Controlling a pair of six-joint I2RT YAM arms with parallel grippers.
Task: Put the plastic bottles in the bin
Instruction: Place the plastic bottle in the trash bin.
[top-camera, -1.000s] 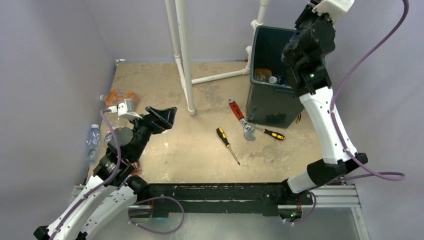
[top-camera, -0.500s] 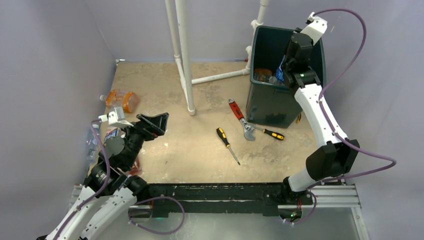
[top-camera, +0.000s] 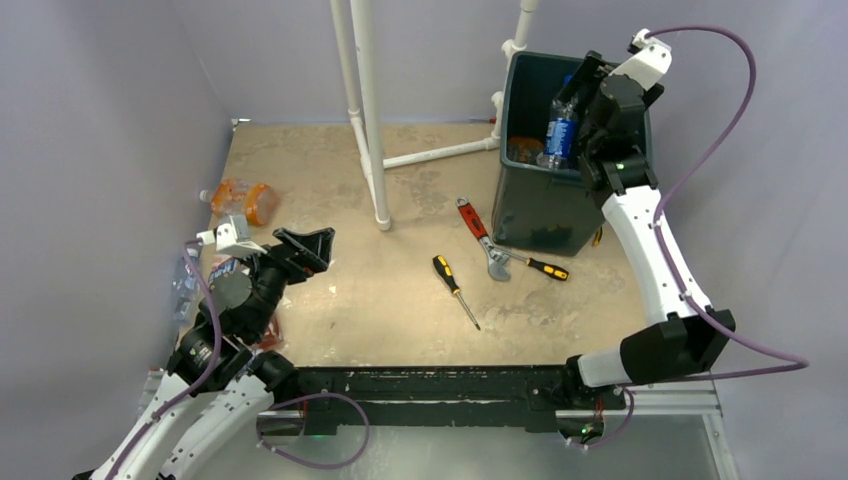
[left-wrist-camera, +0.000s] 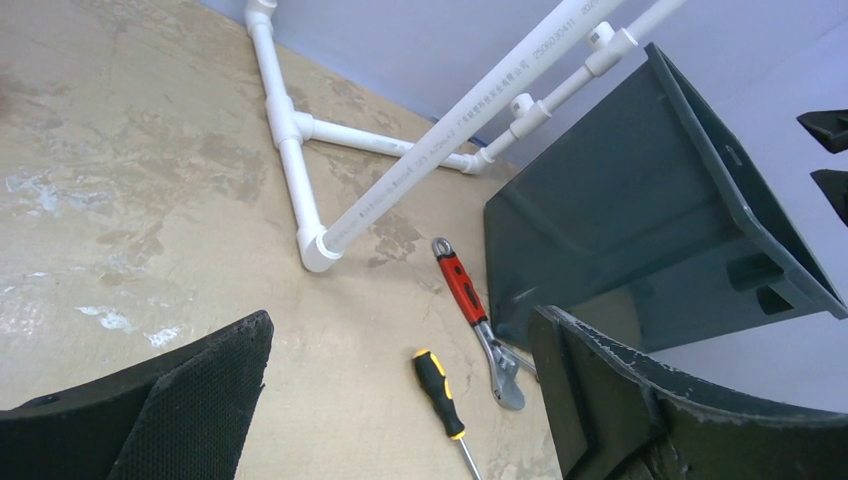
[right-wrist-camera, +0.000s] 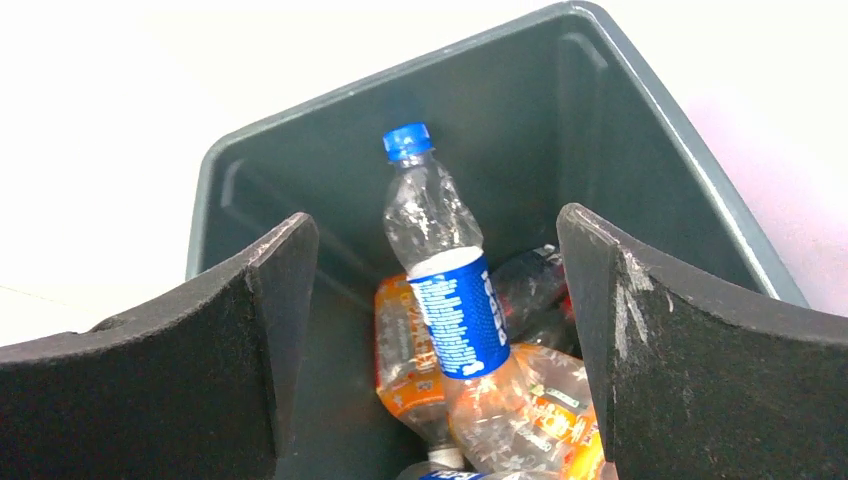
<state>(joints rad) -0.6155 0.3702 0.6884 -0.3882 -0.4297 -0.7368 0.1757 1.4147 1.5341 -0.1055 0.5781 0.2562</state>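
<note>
In the bin (right-wrist-camera: 560, 120), blue-labelled bottle (right-wrist-camera: 452, 310)

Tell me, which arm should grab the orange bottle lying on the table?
Left. The orange-tinted plastic bottle lies at the left of the tan table, near the open left gripper. The right gripper is far off, above the dark green plastic bin.

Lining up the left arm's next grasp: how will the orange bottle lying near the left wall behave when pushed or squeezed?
The orange bottle lies on its side on the table, so a nudge would likely roll it. It looks like thin see-through plastic, probably light and apt to dent when squeezed.
</note>
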